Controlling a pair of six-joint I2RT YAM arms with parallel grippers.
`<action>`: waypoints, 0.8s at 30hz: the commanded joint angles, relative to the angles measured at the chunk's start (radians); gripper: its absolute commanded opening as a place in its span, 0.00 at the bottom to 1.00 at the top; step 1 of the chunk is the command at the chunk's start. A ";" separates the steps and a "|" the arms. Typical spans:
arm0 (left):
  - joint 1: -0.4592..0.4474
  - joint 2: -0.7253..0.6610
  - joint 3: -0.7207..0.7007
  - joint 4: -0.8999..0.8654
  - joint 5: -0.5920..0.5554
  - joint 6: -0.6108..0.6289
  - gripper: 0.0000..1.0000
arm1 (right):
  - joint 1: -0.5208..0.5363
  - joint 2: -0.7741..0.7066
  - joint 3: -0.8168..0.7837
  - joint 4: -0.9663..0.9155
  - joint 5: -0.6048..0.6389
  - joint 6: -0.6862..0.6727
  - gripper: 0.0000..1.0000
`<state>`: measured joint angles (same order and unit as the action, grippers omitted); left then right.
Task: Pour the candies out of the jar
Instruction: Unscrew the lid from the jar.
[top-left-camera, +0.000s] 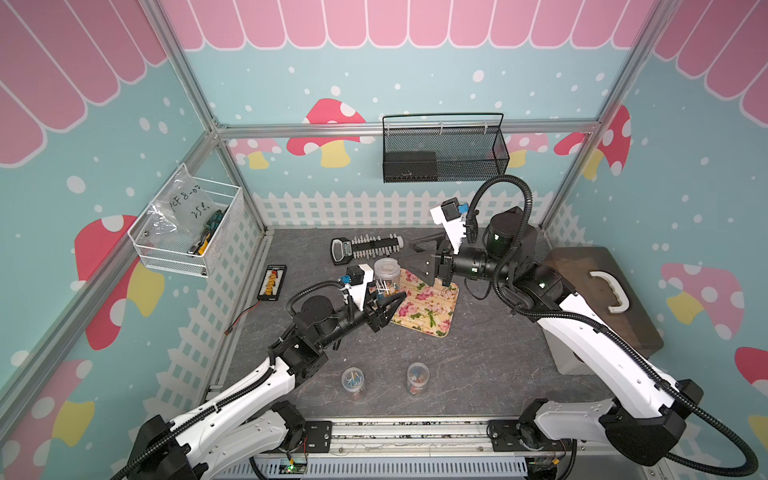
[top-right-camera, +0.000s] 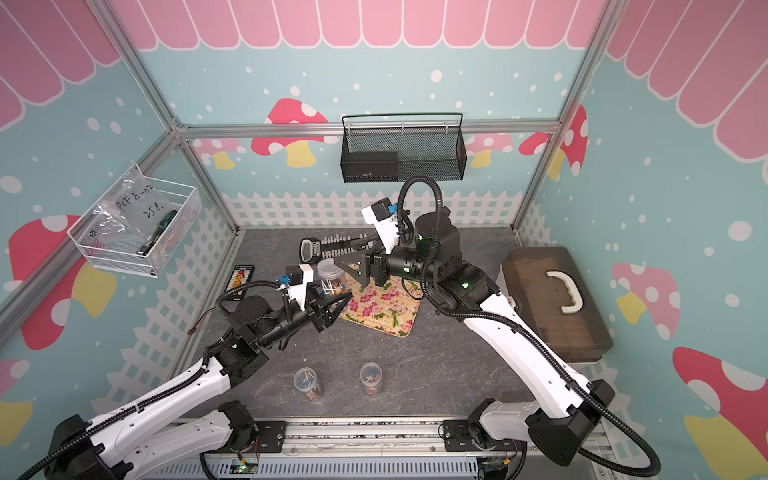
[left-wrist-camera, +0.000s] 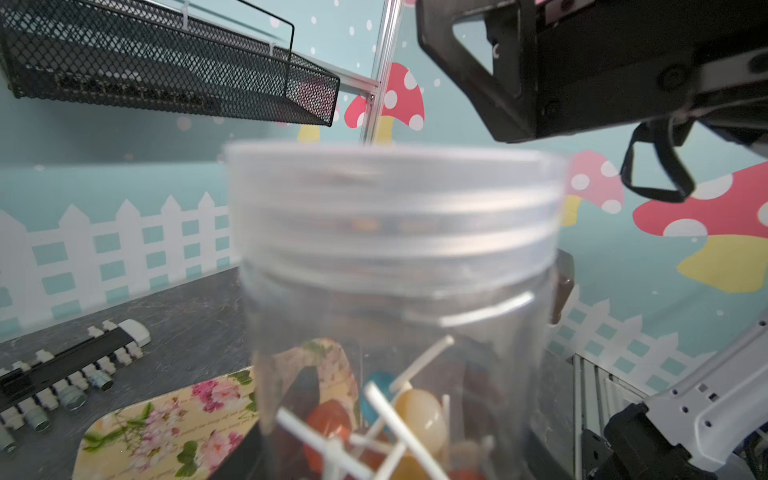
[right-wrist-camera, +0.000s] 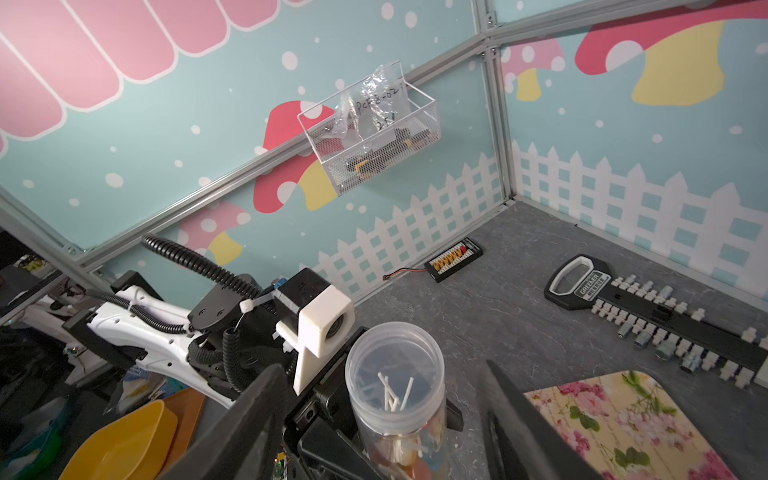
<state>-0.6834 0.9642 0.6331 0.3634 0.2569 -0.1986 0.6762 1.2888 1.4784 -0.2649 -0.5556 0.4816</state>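
A clear plastic jar (top-left-camera: 387, 272) (top-right-camera: 331, 272) is held upright above the left edge of a floral tray (top-left-camera: 432, 309) (top-right-camera: 384, 309). Its top is pale and translucent; whether a lid sits on it cannot be told. The candies (left-wrist-camera: 417, 411) (right-wrist-camera: 397, 451) lie in the bottom of the jar, round heads on white sticks. My left gripper (top-left-camera: 388, 301) (top-right-camera: 336, 303) is shut on the jar's lower body. My right gripper (top-left-camera: 415, 259) (right-wrist-camera: 382, 370) hovers open beside the jar's top, its dark fingers (right-wrist-camera: 511, 411) apart from the jar.
Two small clear jars (top-left-camera: 353, 380) (top-left-camera: 417, 376) stand near the front edge. A socket rail (top-left-camera: 368, 247) and a small connector board (top-left-camera: 272, 282) lie toward the back left. A brown case (top-left-camera: 602, 291) sits at the right. Wire baskets (top-left-camera: 444, 149) (top-left-camera: 187, 232) hang on the walls.
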 joint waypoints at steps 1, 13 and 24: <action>-0.010 0.016 0.059 -0.054 -0.046 0.090 0.38 | 0.015 -0.006 -0.016 -0.049 0.091 0.044 0.70; -0.022 0.076 0.088 -0.068 -0.032 0.119 0.37 | 0.071 0.037 -0.007 -0.151 0.157 -0.018 0.67; -0.031 0.082 0.102 -0.087 -0.012 0.131 0.37 | 0.082 0.086 0.018 -0.185 0.177 -0.046 0.66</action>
<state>-0.7094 1.0512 0.6937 0.2653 0.2283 -0.0967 0.7490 1.3609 1.4673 -0.4263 -0.3817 0.4526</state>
